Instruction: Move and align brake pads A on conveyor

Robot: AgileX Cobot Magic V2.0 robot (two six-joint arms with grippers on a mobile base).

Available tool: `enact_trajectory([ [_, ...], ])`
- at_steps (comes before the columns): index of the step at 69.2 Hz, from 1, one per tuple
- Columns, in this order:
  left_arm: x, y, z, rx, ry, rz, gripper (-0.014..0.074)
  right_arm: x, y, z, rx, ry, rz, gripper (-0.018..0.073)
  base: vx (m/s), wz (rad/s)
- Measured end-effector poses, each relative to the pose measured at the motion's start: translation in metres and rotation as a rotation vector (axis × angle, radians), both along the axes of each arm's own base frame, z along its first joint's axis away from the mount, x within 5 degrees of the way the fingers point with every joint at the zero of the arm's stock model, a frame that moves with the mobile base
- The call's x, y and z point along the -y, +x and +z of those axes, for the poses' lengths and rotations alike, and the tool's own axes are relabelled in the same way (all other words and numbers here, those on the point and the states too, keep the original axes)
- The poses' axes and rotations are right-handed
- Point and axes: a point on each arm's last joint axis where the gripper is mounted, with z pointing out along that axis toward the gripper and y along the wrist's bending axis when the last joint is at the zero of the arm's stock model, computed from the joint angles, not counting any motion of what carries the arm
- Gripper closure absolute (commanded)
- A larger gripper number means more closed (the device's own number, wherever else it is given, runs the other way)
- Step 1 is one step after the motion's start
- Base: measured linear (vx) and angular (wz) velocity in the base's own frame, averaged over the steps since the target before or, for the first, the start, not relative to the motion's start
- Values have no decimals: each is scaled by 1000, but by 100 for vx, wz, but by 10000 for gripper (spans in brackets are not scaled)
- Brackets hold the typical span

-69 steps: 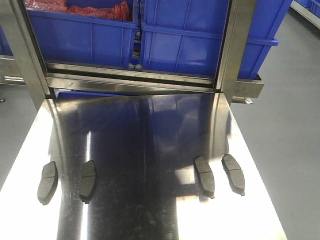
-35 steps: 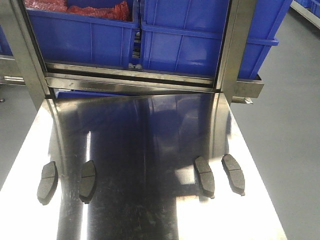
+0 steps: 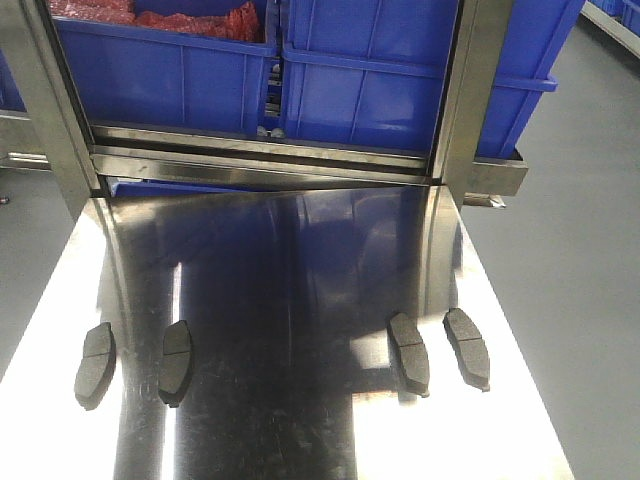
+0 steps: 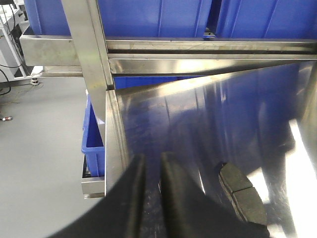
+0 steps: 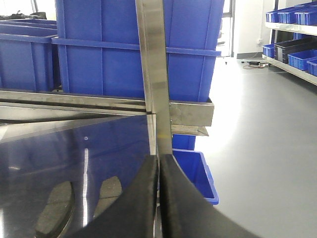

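My left gripper has its black fingers a narrow slit apart, with nothing between them, hanging over the near left edge of the shiny reflective steel table. My right gripper has its fingers pressed almost together (only a hairline gap shows), also holding nothing. The four small curved grey-brown brake pads lie on that table, gritty grooved faces up, in two pairs: one pair near the left edge, one towards the right. Their long axes run roughly from near to far, with the left pair's far ends leaning right and the right pair's leaning left. Big blue plastic crates sit behind the steel frame. The pads have not shifted over the last second.
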Motion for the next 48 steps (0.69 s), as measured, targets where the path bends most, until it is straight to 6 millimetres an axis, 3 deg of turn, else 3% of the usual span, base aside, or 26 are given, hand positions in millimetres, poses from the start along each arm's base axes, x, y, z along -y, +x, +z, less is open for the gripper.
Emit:
enact_trajectory([
  [7, 0, 0, 0, 0, 0, 0, 25, 0, 0, 0, 0, 0, 0, 568, 0, 0],
  [15, 0, 0, 0, -1, -12, 0, -137, 0, 0, 0, 0, 0, 0, 568, 0, 0],
  [34, 2, 10, 3, -22, -29, 0, -89, 0, 0, 0, 0, 0, 0, 568, 0, 0],
  [48, 6, 67, 10, -230, -57, 12, -85, 0, 0, 0, 0, 0, 0, 568, 0, 0],
])
